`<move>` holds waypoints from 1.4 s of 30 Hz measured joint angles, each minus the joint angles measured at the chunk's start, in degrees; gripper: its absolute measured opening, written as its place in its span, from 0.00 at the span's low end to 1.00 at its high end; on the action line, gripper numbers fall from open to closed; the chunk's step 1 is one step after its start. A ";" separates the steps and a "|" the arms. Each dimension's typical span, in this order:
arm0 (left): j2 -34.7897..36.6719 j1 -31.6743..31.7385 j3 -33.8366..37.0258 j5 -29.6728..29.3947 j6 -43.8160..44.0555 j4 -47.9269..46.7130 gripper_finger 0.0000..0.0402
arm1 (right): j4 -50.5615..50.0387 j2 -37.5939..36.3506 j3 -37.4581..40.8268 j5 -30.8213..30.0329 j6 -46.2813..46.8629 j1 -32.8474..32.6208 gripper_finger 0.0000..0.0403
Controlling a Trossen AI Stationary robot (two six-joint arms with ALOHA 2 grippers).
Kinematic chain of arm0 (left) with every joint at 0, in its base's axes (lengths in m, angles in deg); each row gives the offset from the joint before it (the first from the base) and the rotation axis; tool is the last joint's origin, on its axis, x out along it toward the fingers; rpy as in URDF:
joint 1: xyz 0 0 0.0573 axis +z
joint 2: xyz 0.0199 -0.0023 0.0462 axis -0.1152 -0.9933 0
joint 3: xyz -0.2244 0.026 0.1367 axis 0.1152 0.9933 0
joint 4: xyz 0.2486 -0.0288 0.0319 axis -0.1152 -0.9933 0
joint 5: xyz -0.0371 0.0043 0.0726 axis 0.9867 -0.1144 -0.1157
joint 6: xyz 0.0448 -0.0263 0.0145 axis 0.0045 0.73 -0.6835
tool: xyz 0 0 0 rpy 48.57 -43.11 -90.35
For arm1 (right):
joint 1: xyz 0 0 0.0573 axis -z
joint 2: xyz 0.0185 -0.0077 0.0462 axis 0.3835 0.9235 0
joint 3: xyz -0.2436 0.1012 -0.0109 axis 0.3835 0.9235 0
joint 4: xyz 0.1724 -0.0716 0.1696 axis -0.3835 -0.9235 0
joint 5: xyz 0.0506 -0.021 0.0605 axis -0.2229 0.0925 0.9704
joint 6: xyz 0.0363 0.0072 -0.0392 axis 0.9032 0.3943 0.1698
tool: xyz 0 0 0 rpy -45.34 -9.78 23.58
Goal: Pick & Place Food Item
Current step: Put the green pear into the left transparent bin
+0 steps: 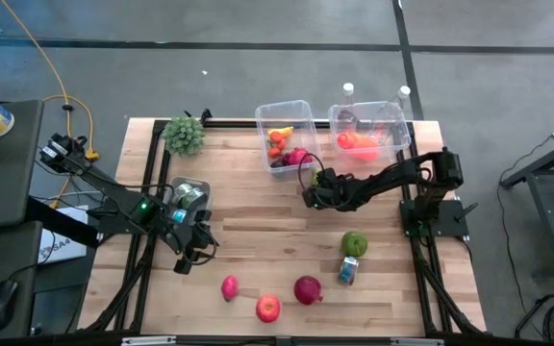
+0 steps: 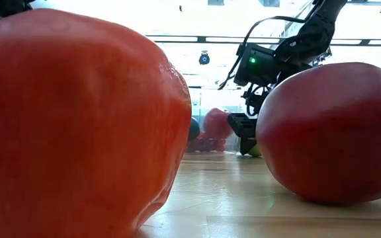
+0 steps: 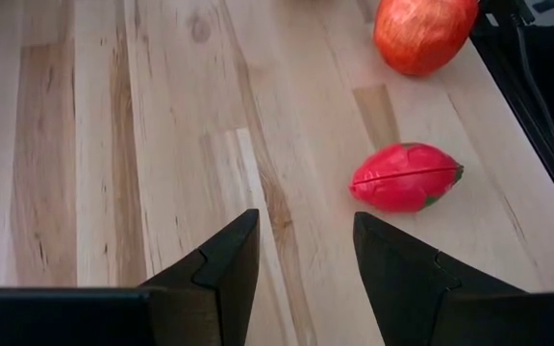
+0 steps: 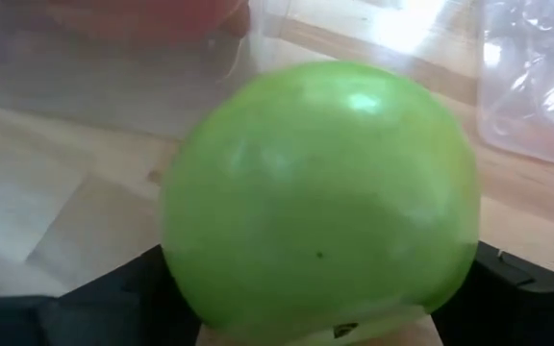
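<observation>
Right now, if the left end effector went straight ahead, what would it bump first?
Likely the bare wooden table; the left end effector aims down at it. The red fruit sits slightly aside, so probably missed.

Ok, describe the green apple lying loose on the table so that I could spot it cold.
Start at the wooden table and look at its right half, toward the near edge. A green apple lies there, with a small blue can right beside it. The other fruits along that near edge are all red; this one is green.
</observation>
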 joint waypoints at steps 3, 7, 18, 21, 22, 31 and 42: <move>0.00 0.00 0.00 0.00 0.00 -0.58 0.41 | 0.00 -0.02 0.00 -0.40 -0.14 -1.58 0.72; 0.00 0.00 0.00 0.00 0.00 -1.34 0.41 | -0.09 -0.03 -0.19 -1.45 -0.05 -4.54 0.71; 0.02 -0.06 0.00 0.04 0.92 -2.99 0.41 | -0.78 -9.48 -2.98 -3.83 1.92 -15.37 0.71; 0.02 -0.07 0.00 0.04 0.92 -3.38 0.41 | -0.54 -12.21 -3.87 -4.35 0.46 -18.71 0.71; 0.02 -0.07 0.00 0.04 0.92 -3.28 0.41 | 0.61 -12.59 -4.37 -5.07 -0.79 -19.66 0.71; 0.00 -0.07 0.00 0.04 0.94 -3.19 0.41 | 17.32 -13.77 -4.55 -14.37 -19.70 -22.69 0.71; 0.02 0.24 0.00 0.04 0.15 -0.68 0.41 | 38.96 -13.79 -4.57 -2.03 -38.94 -6.37 0.73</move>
